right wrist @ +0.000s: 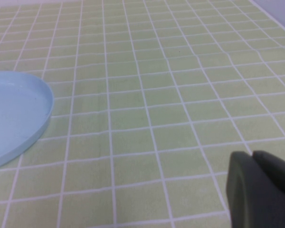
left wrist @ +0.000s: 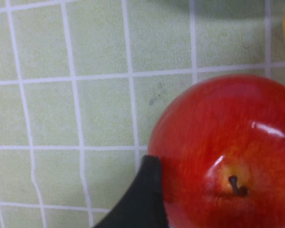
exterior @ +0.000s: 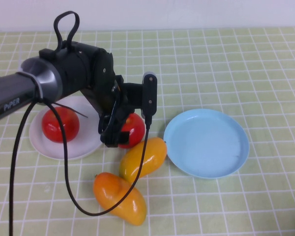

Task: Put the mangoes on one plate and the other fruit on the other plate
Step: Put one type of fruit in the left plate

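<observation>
The checked tablecloth [exterior: 236, 59] carries the light blue plate [exterior: 206, 142] on the right, empty, and the white plate [exterior: 66, 135] on the left w/ one apple [exterior: 60, 124] on it. The left gripper [exterior: 120, 132] is down over the second apple [exterior: 132, 129], just right of the white plate, jaws spread wide around it, one finger [left wrist: 140, 199] touching its side. Near of that lie two mangoes, the yellow one [exterior: 143, 157] close to the blue plate's left rim, the orange one [exterior: 119, 196] nearer; the right gripper [right wrist: 261, 190] is closed, high over bare cloth right of the blue plate.
</observation>
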